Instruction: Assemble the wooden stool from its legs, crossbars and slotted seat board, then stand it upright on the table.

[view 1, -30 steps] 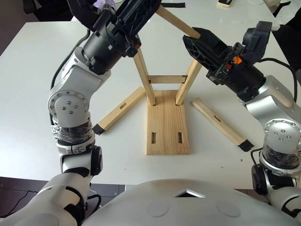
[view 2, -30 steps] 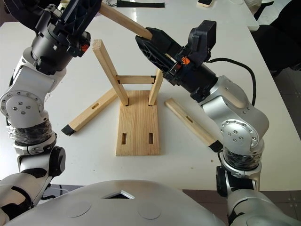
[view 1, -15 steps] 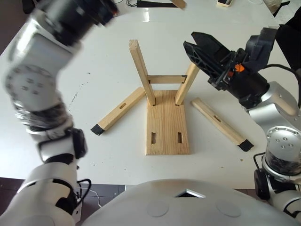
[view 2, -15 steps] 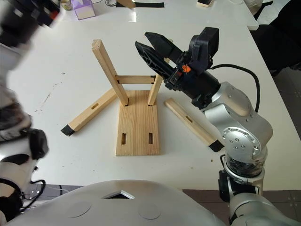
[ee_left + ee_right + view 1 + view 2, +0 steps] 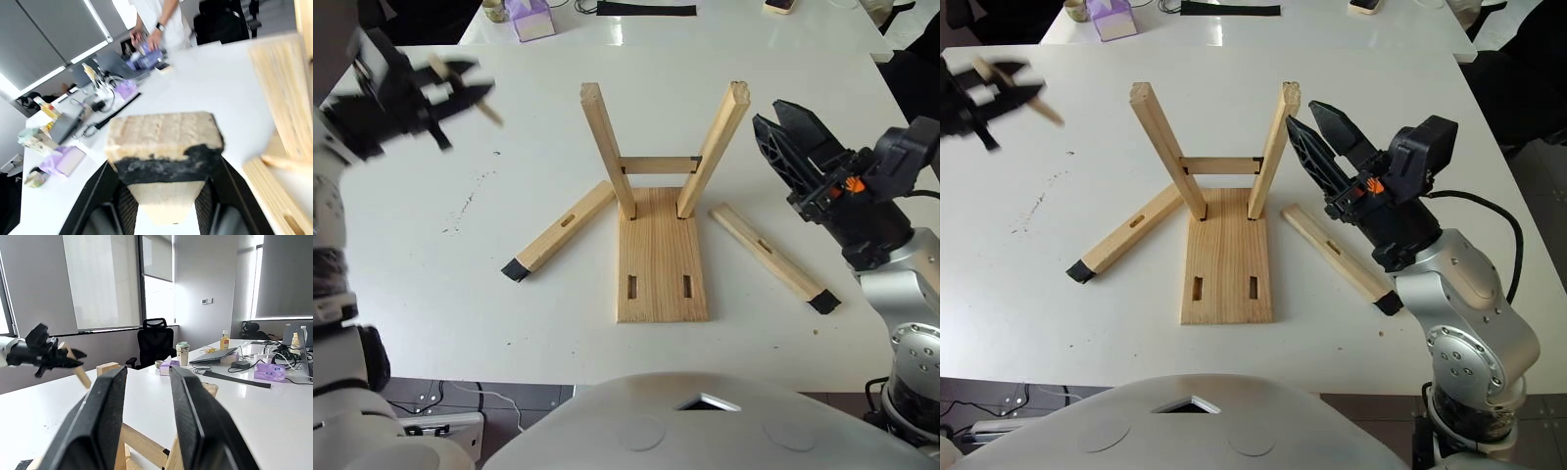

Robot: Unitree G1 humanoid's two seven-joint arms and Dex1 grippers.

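The slotted seat board (image 5: 661,250) lies flat mid-table. Two legs (image 5: 607,147) (image 5: 716,145) stand tilted in its far slots, joined by a crossbar (image 5: 658,165). One loose leg (image 5: 563,227) lies to the board's left, another (image 5: 769,257) to its right. My left gripper (image 5: 450,93) is far out to the left above the table, shut on a black-tipped crossbar (image 5: 164,137). Just right of the standing frame, my right gripper (image 5: 793,147) hangs open, with nothing between its fingers (image 5: 102,416).
The board's two near slots (image 5: 632,286) face up. A purple tissue box (image 5: 532,18), a cup (image 5: 493,10) and a black strap (image 5: 646,9) sit along the white table's far edge (image 5: 705,44). Bare tabletop lies left of the loose leg.
My left arm has swung from above the stool far out to the left, taking the crossbar with it. The right gripper let go of that crossbar's end and drew back to the right.
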